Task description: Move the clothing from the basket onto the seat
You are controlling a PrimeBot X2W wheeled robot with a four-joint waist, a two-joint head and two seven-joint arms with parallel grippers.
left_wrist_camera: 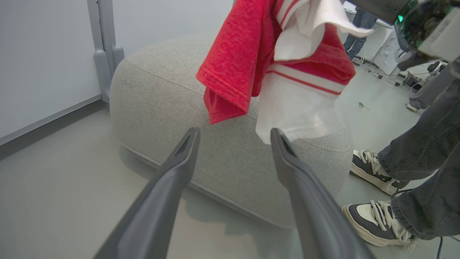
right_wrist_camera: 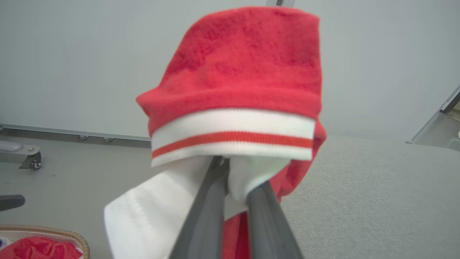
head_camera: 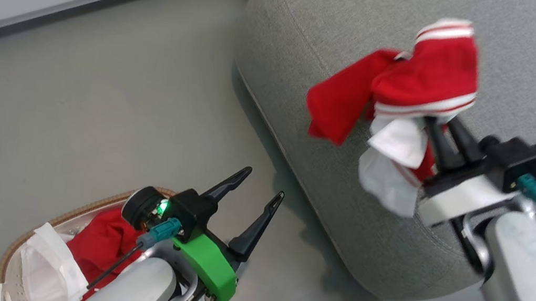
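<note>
The right gripper (head_camera: 439,124) is pinched tight on the clothing (head_camera: 416,82), its two dark fingers pressed together on a white fold just under the striped trim, as the right wrist view shows (right_wrist_camera: 230,172). The clothing (right_wrist_camera: 244,64) is bunched over the fingertips, with a red flap hanging to one side and a white panel drooping below. In the head view it is held up over the near part of the seat (head_camera: 527,51), well apart from the basket (head_camera: 78,212). In the left wrist view the clothing (left_wrist_camera: 244,54) dangles in front of the seat (left_wrist_camera: 161,90); whether its lowest fold touches the cushion cannot be told

The left gripper (head_camera: 265,182) hovers over the basket's edge and the grey floor (head_camera: 96,93), fingers spread wide with nothing between them (left_wrist_camera: 234,132). Inside the basket lie a second red garment (head_camera: 100,242) and a white cloth (head_camera: 49,261). The basket's woven rim (right_wrist_camera: 72,233) shows at the lower left of the right wrist view. A person's trainers (left_wrist_camera: 373,216) stand on the floor just beside the seat
</note>
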